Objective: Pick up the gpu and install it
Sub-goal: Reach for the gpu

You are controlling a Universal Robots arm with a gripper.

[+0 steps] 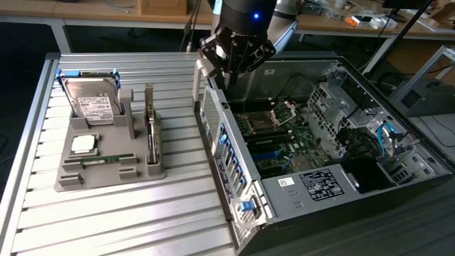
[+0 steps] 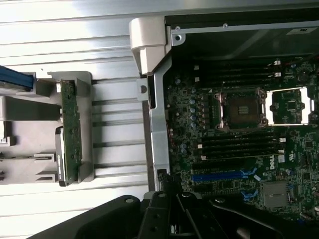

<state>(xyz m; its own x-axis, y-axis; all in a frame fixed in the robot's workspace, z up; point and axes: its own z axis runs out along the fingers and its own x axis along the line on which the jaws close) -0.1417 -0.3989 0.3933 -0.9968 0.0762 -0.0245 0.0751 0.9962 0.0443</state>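
Our fingers are closed on nothing; the gripper hangs over the open computer case's rim. The gpu stands untouched along the grey holder's case-side edge, so pickup and installation are both left.

Bright overhead light glares off the slatted metal table beside the gripper, bleaching its ribs nearly white. Below the gripper the computer case interior lies dim; a blue indicator light glows above the gripper.
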